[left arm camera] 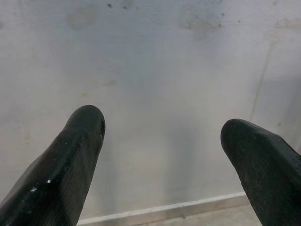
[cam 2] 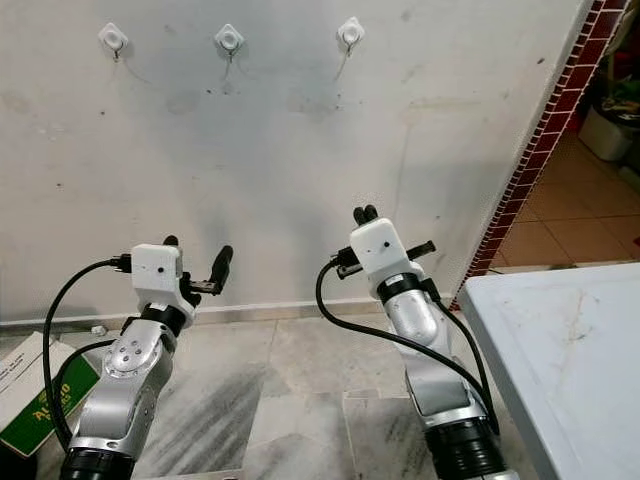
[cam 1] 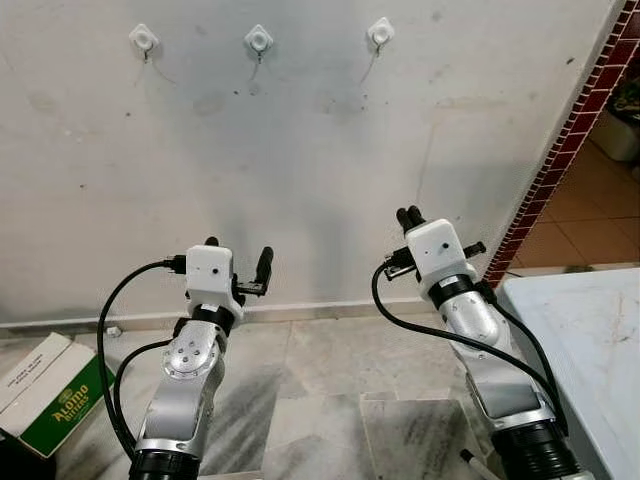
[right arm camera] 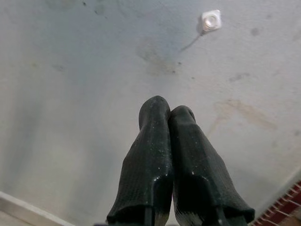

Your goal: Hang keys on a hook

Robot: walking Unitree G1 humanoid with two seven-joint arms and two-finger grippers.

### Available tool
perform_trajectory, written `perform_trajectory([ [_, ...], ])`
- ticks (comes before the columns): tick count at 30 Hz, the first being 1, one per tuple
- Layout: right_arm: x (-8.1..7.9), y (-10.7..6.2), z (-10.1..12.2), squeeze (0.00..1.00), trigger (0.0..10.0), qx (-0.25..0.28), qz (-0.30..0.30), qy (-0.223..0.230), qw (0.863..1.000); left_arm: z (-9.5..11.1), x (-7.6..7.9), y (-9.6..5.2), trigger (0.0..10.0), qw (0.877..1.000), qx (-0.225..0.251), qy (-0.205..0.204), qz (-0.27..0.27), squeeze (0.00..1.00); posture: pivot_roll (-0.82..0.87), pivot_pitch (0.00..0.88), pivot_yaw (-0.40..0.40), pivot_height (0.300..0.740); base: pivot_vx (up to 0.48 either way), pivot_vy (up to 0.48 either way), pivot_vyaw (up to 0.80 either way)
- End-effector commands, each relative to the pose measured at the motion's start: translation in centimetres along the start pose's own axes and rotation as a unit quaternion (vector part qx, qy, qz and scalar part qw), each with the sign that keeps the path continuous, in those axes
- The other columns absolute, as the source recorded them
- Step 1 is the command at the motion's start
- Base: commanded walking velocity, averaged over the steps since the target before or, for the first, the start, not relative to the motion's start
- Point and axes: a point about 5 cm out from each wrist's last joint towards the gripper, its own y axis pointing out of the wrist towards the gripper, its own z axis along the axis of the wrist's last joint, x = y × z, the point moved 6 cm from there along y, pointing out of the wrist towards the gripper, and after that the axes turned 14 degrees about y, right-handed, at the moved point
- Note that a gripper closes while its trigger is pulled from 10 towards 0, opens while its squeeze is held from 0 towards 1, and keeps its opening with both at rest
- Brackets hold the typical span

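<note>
Fingers first: your right gripper (right arm camera: 169,115) has its two black fingers (right arm camera: 150,155) pressed flat together, with nothing visible between them. Your left gripper (cam 1: 238,262) has its fingers (left arm camera: 70,155) spread wide and empty, aimed at bare wall. Both arms are raised in front of the wall (cam 1: 320,180), well below the hooks and apart from them.

You have no keys in either gripper, and I can't find keys anywhere in these views, so I can't tell you which way they point or how their long axis lies. You'll have to find them before anything else.

Above, three white hooks sit in a row: the left hook (cam 1: 144,40), the middle hook (cam 1: 259,41) and the right hook (cam 1: 380,33). Each hangs flat on the wall with a thin prong below its pad, running downward; the prong tips are too small to read.

What could go wrong, as I judge it: the hooks are high, so reaching up with a closed right gripper risks scraping the wall. A thin prong gives little margin, and a key ring brought in tilted could slip past and drop to the tiled floor (cam 1: 330,380). To your right, mind the desk (cam 1: 590,330) beside that arm; to your left, a cardboard box (cam 1: 50,395) lies on the floor.
</note>
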Motion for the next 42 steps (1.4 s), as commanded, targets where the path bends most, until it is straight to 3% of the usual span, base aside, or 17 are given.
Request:
perform_trajectory([
  [1,-0.2,0.5,1.9,0.00,10.0,0.028,0.007,0.000,1.000,0.8,-0.2,0.3,10.0,1.000,0.013,-0.004,0.003,0.00,0.00,0.000,0.020,0.740,0.000,0.000,0.00],
  [9,-0.4,0.8,2.6,0.00,10.0,0.036,0.012,-0.001,0.999,1.2,1.0,0.3,10.0,1.000,0.016,-0.018,-0.010,0.00,-0.01,0.002,0.018,0.740,0.000,0.000,0.00],
  [17,-2.4,0.5,3.3,0.00,10.0,0.047,0.061,0.010,0.997,1.7,1.8,0.3,10.0,0.999,0.026,-0.028,-0.025,0.00,-0.02,0.013,0.015,0.740,0.000,0.000,0.00],
  [26,-2.3,0.5,3.3,0.00,10.0,0.044,0.058,0.013,0.997,1.8,2.0,0.4,10.0,0.999,0.027,-0.032,-0.034,0.00,-0.02,0.022,0.017,0.740,0.000,0.000,0.00],
  [42,-2.4,0.3,3.1,0.00,10.0,0.039,0.057,0.014,0.998,2.0,2.5,0.3,10.0,0.997,0.030,-0.041,-0.051,0.00,-0.02,0.033,0.025,0.740,0.317,0.000,0.00],
])
